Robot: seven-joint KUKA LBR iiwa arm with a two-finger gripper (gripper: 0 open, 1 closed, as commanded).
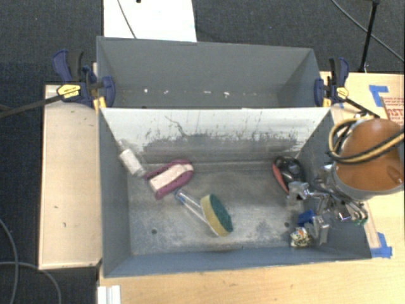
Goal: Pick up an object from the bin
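Our orange wrist cover (374,158) tops the claw (310,223), its grip we cannot tell, at the bin's (115,201) four o'clock beside a gold-and-blue crumple (299,237): likely light, crushable; pinch midway.

Matt grey metal bin (115,201), back wall scuffed and scratched pale; spongy yellow foam scrubber (217,215) with rough green pad and clear glossy plastic handle (188,201); smooth glossy orange cover (373,157) on wrist.

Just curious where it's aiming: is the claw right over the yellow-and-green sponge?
No, the gripper sits at the right end of the bin, apart from the sponge near the middle.
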